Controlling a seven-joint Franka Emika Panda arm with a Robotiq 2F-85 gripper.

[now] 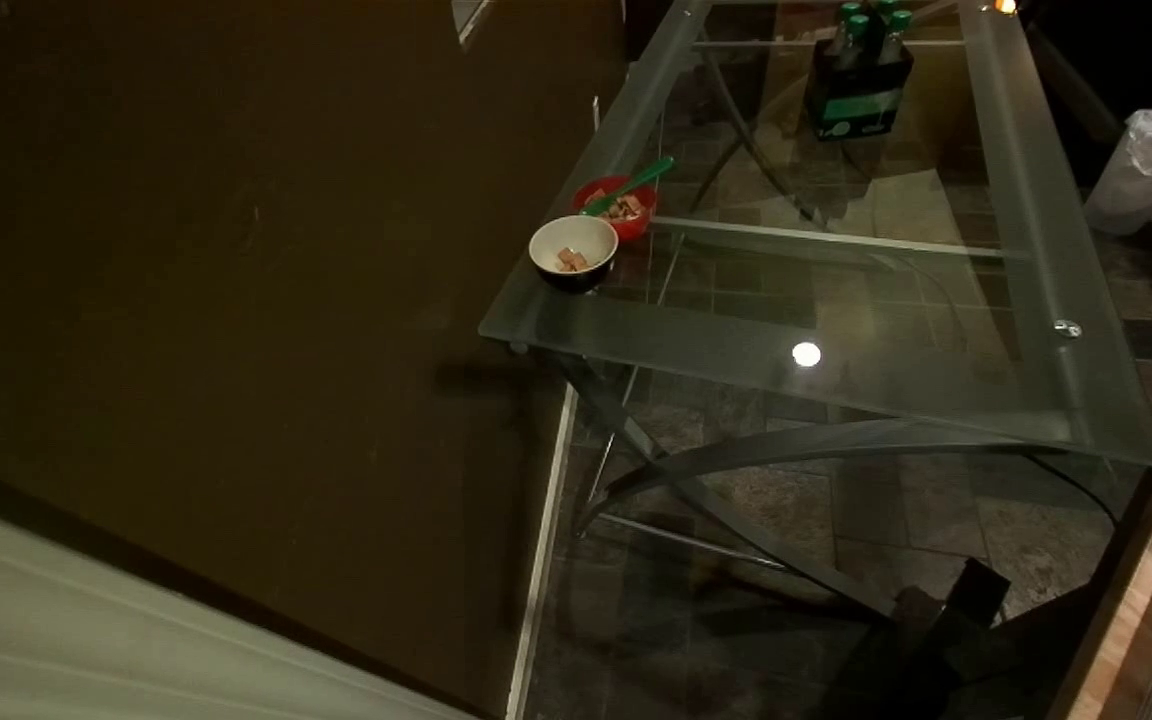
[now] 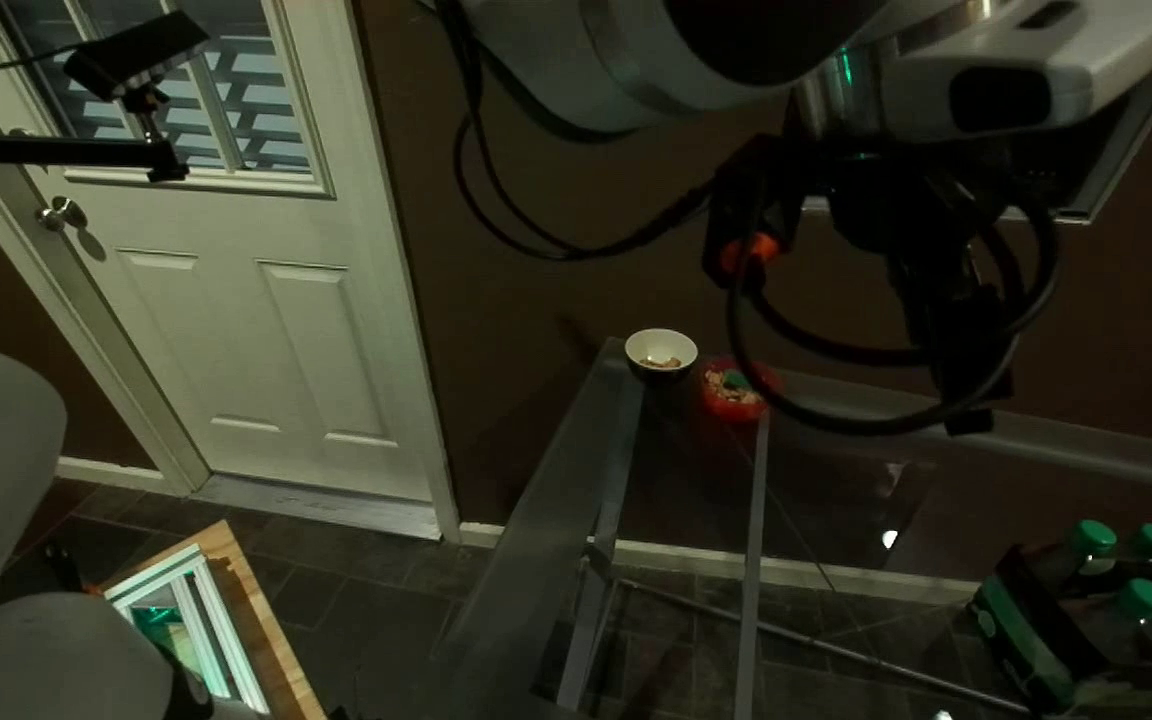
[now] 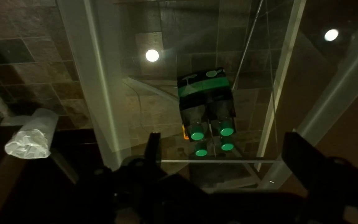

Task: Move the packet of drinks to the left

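Note:
The packet of drinks is a dark and green carton with green-capped bottles. It stands upright on the glass table [image 1: 676, 325], toward the far end in an exterior view [image 1: 858, 105]. It also shows at the lower right edge of an exterior view [image 2: 1021, 640], partly cut off. In the wrist view the packet [image 3: 206, 88] lies ahead of the fingers, its caps pointing toward the gripper. My gripper [image 3: 222, 137] is open, with nothing between its fingers. In an exterior view the gripper [image 2: 971, 410] hangs above the table, apart from the packet; its fingers look dark there.
A white bowl [image 1: 576, 228] and a red bowl [image 1: 636, 228] with a green spoon [image 1: 648, 172] stand together at the table's wall-side edge. A brown wall [image 1: 286, 300] runs along that side. A lined bin [image 1: 1131, 180] stands on the floor beyond the opposite edge.

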